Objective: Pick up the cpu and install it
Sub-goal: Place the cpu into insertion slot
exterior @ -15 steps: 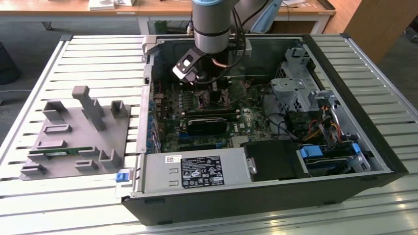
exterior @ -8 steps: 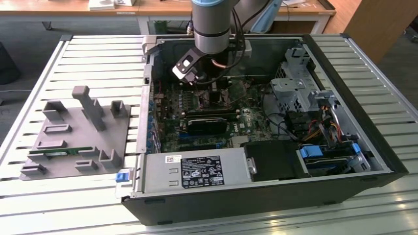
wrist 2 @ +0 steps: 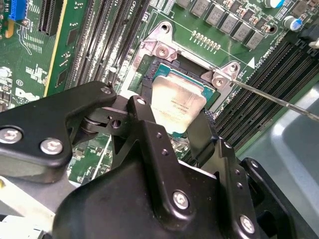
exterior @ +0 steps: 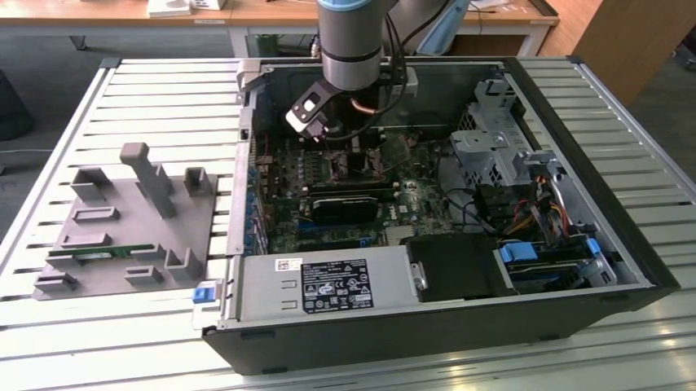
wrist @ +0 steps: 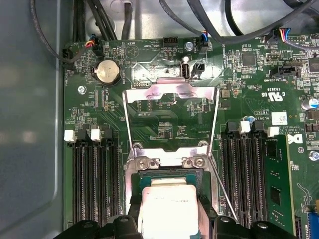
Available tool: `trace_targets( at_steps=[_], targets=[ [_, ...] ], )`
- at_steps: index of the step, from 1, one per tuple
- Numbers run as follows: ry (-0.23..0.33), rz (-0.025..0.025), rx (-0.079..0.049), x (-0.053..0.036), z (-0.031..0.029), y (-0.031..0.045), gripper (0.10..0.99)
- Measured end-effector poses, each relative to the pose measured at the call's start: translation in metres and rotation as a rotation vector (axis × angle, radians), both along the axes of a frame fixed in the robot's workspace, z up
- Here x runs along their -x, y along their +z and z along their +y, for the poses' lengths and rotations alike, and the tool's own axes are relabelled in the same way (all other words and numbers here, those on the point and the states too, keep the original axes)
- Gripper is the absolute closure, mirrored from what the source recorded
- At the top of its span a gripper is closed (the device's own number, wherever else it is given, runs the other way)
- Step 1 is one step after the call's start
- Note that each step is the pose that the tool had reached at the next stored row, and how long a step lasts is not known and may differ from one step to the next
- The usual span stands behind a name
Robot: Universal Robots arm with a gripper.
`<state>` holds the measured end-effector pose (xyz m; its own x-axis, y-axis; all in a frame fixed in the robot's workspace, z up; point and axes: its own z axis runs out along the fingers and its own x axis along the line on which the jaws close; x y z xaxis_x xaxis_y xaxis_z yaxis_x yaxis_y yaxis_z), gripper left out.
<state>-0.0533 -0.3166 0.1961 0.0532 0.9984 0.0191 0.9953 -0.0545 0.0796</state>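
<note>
Your arm (exterior: 350,41) is reaching straight down into the open computer case (exterior: 641,269) that is lying on its side on the slatted metal table (exterior: 109,342), with the wrist hanging over the green motherboard (wrist: 249,109). Your end effector (wrist 2: 172,113) is standing narrow, its two matte black fingers (wrist 2: 137,104) pressing against opposite edges of the cpu (wrist 2: 177,102). You are holding the cpu flat, its shiny silver lid facing up toward the wrist. It is hanging right over the socket (wrist: 137,181), and whether it is seated there is unclear. The chip is slightly oblong, so one side is reading as a little longer, and its edges are running parallel to the socket frame in both wrist views. The bright metal load plate (wrist: 169,92) is lying swung open beyond the socket, and the thin wire lever (wrist 2: 279,99) is sticking out beside it.
</note>
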Motion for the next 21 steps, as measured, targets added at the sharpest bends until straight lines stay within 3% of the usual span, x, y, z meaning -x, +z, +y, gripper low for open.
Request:
trace_targets(
  at_steps=[21],
  targets=[
    [-0.001, 0.0001, 0.0, -0.0008, -0.0018, -0.0014, 0.557]
  ],
)
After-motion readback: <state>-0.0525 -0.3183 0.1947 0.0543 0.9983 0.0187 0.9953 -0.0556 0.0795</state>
